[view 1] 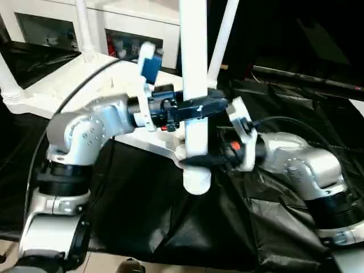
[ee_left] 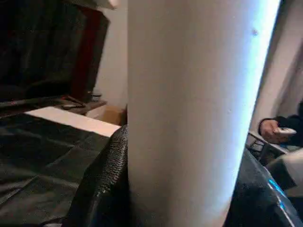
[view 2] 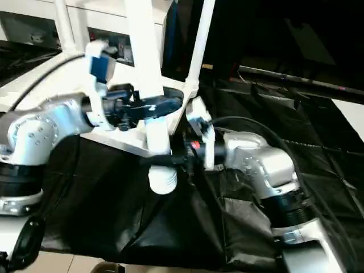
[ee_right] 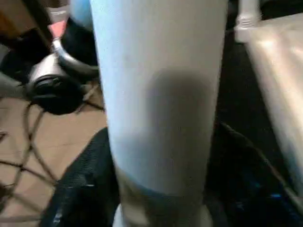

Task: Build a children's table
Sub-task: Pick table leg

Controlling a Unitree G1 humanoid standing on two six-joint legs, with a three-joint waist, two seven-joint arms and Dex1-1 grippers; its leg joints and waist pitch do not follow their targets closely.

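Surface: black crinkled plastic sheeting covers the work area, with a white cabinet with glass doors behind it.
Tabletop: the white plastic rectangular tabletop lies upside down on the sheeting, beyond both grippers; three white tapered tube legs already stand in its corner sockets.
Free leg: the fourth long white tapered tube leg is upright between the two arms, at the tabletop's near corner, its wide round end lowest.
Left gripper: the left gripper is clamped around the free leg's middle, one black finger pressed on either side of the tube.
Right gripper: the right gripper grasps the same leg lower down, just above the wide end, its black fingers flanking the tube.
Socket: whether the wide end sits in a corner socket cannot be told.
Beyond the left fingers: a person's hand holds a small object in the background.
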